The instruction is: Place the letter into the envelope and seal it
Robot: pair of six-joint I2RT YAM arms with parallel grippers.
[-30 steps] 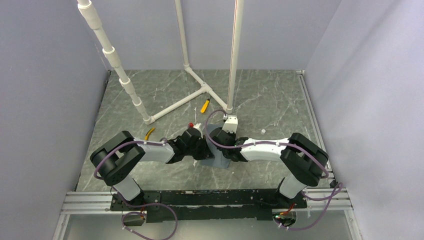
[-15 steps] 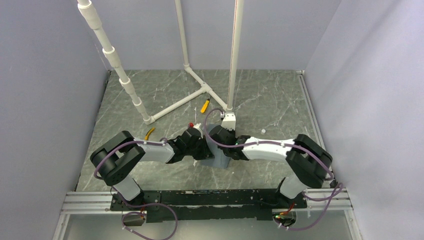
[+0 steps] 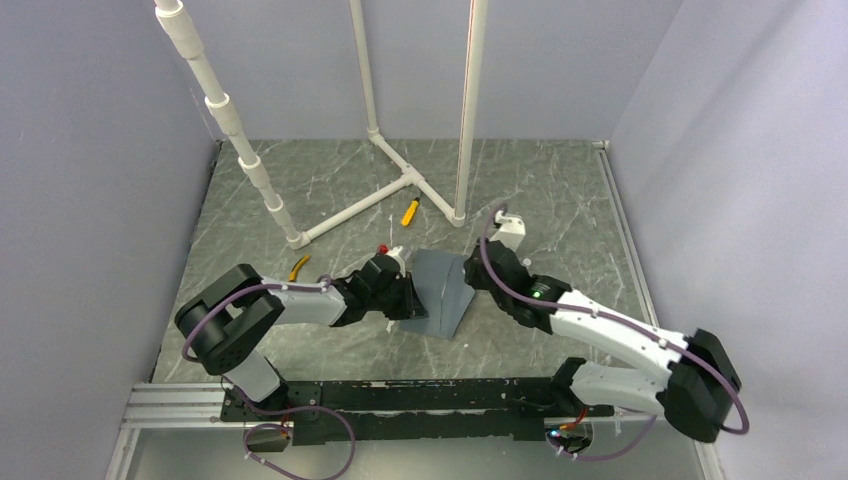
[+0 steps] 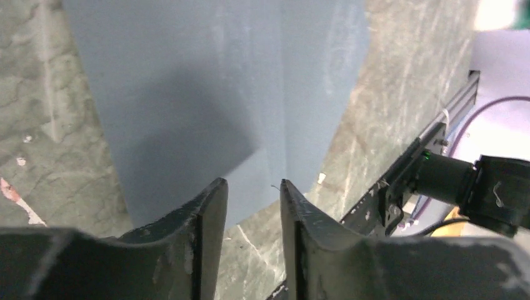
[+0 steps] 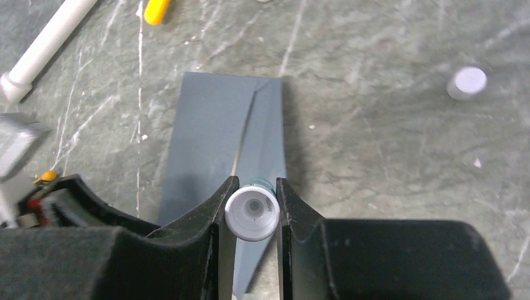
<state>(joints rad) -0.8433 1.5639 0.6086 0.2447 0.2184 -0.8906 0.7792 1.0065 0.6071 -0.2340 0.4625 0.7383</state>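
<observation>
The blue-grey envelope [image 3: 441, 292] lies on the marble table between the two arms, its flap folded along a crease; it also shows in the left wrist view [image 4: 206, 87] and the right wrist view [image 5: 215, 131]. The letter is hidden; only a thin tan sliver shows along the flap's edge [image 5: 245, 140]. My left gripper [image 3: 411, 304] sits low at the envelope's left edge, its jaws [image 4: 253, 184] slightly apart with nothing between them. My right gripper [image 3: 473, 272] is at the envelope's right edge and is shut [image 5: 252, 182] on a glue stick [image 5: 252, 215] with a white end and green body.
A small white cap [image 5: 467, 82] lies on the table right of the envelope [image 3: 526, 262]. A white pipe frame [image 3: 360, 205] stands at the back. A yellow object [image 3: 410, 211] lies by it, another [image 3: 299, 267] by the left arm. The metal rail [image 3: 420, 395] runs along the near edge.
My right arm has drawn back to the right, off the envelope, taking the glue stick with it; the envelope now lies uncovered. My left gripper has stayed at the envelope's left edge.
</observation>
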